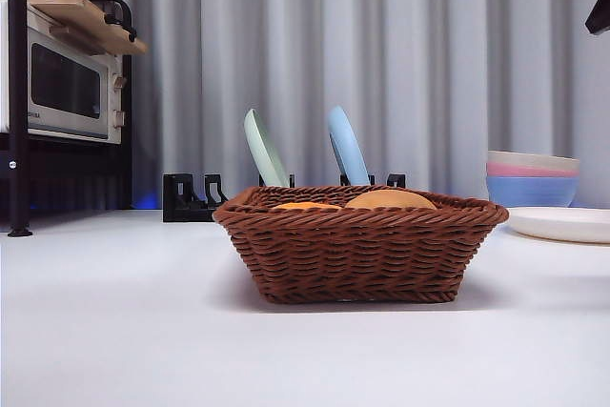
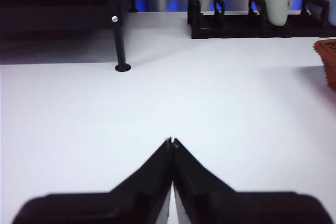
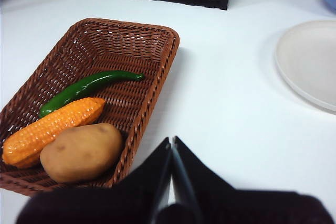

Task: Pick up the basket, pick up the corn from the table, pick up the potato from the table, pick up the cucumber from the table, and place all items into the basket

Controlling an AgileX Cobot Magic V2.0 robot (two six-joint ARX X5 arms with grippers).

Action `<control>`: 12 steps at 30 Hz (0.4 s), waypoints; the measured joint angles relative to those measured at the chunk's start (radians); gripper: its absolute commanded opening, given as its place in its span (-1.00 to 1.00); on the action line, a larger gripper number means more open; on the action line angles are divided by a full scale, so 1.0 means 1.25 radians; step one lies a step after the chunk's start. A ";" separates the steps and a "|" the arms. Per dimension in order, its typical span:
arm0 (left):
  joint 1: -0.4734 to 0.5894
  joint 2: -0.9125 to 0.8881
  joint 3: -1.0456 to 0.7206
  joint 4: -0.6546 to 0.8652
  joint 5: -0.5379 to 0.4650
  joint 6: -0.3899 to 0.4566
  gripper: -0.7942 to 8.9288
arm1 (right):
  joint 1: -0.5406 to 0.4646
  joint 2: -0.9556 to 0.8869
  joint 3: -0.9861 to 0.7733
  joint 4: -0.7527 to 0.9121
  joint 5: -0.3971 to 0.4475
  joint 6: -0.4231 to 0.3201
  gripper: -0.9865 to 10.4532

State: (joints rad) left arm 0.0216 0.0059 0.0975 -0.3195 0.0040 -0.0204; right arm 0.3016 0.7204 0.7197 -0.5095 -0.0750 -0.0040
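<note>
Wicker basket on the white table, holding the cucumber, corn and potato side by side, right gripper above the table just beside it, jaws closed and empty, left gripper likewise closed, empty, farther off.

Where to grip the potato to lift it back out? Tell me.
Grip the potato across its narrower middle, coming from above: it lies low in the basket, corn touching one side, wicker wall close on others. Its rounded shape may slip.
</note>
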 measured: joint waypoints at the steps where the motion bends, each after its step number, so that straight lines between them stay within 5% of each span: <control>1: 0.002 -0.001 -0.005 0.000 0.000 0.000 -0.84 | 0.000 0.000 0.000 0.000 0.000 0.000 -0.82; 12: 0.007 -0.001 -0.038 0.036 0.003 -0.005 -0.84 | 0.000 0.000 0.000 0.000 0.000 0.000 -0.82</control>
State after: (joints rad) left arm 0.0307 0.0051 0.0494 -0.2741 0.0074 -0.0273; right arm 0.3016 0.7204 0.7197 -0.5098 -0.0750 -0.0040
